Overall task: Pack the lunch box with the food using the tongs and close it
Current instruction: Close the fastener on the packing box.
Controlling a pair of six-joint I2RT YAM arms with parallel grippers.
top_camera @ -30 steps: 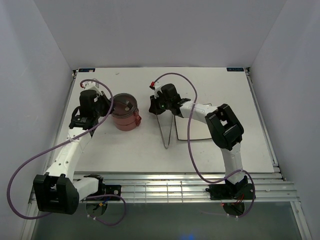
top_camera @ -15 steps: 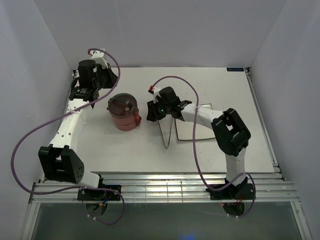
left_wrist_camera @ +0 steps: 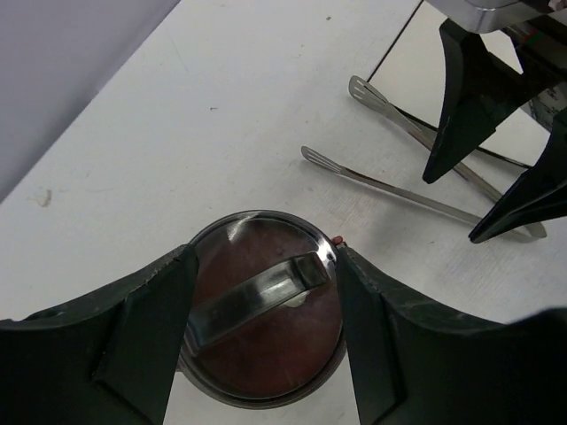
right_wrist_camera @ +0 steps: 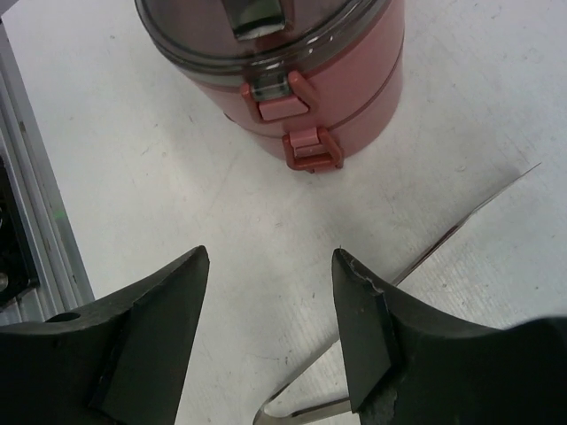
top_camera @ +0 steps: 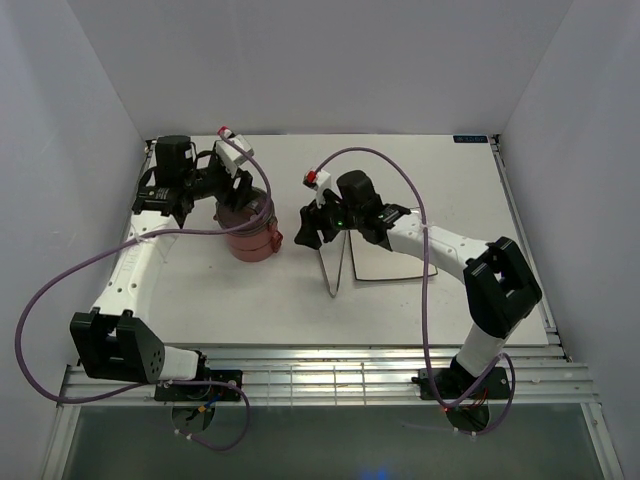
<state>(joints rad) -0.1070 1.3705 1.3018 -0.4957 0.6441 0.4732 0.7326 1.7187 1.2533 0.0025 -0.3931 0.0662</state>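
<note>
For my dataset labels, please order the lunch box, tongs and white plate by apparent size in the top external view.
1. White plate, partly covered by the right arm.
2. Lunch box.
3. Tongs: about as long as the lunch box is wide, but far slimmer.

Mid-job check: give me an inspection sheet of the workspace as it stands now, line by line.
Surface: white table, a few faint marks.
Job's things: lunch box stacked, grey cover on, red clasps flat against its side; tongs lying on the table at the white plate's edge; food: nothing seen.
Clutter: nothing seen.
Grippers: left gripper open, above the lunch box cover; right gripper open, over the table between lunch box and tongs, holding nothing.
Cables: purple cables loop off both arms; the left one passes close by the lunch box.
Surroundings: plain walls; metal rails at the near edge.
</note>
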